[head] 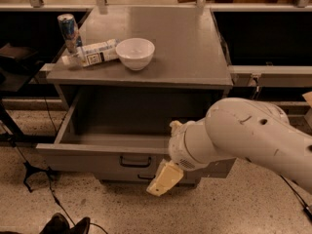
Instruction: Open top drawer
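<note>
The top drawer is standing wide open beneath the grey worktop, its front jutting well forward of the cabinet and its inside showing as a bare grey tray. Its thin black pull handle is sitting at the middle of the front, with nothing touching it. Just to the right of that handle, the robot's hand is hanging in front of the cabinet, a cream piece tilting down and to the left below the drawer's front edge and covering part of the lower drawer. Whether the hand is open or closed cannot be told from this angle, and nothing is showing in its grip. The bulky white arm is reaching in from the right and hiding the drawer's right end. On the worktop's front left, a white bowl is sitting upright, a bottle is lying on its side just beside it, and a drinks can is standing near the corner.
</note>
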`<state>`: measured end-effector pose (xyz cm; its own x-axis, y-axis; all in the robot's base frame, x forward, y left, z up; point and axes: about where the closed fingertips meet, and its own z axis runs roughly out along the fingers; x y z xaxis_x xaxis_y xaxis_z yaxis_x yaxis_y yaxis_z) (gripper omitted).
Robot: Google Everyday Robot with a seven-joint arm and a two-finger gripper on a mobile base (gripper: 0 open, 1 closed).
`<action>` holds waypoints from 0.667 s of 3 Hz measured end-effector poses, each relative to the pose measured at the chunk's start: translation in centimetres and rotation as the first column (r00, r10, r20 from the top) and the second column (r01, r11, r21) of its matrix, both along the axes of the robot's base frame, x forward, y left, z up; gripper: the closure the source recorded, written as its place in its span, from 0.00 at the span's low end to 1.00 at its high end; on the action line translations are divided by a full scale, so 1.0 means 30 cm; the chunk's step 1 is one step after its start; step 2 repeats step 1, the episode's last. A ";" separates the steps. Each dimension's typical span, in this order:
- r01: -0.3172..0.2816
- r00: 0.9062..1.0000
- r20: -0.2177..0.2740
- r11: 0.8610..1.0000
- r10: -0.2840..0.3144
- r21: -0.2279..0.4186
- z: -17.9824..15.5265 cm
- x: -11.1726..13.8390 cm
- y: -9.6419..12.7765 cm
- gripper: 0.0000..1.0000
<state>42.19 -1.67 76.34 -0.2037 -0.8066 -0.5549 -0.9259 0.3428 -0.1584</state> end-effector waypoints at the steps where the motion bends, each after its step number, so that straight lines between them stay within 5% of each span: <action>1: 0.000 1.000 0.000 1.000 0.000 0.000 0.000 0.000 0.000 0.00; 2: 0.000 1.000 0.000 1.000 0.000 0.000 0.000 0.000 0.000 0.00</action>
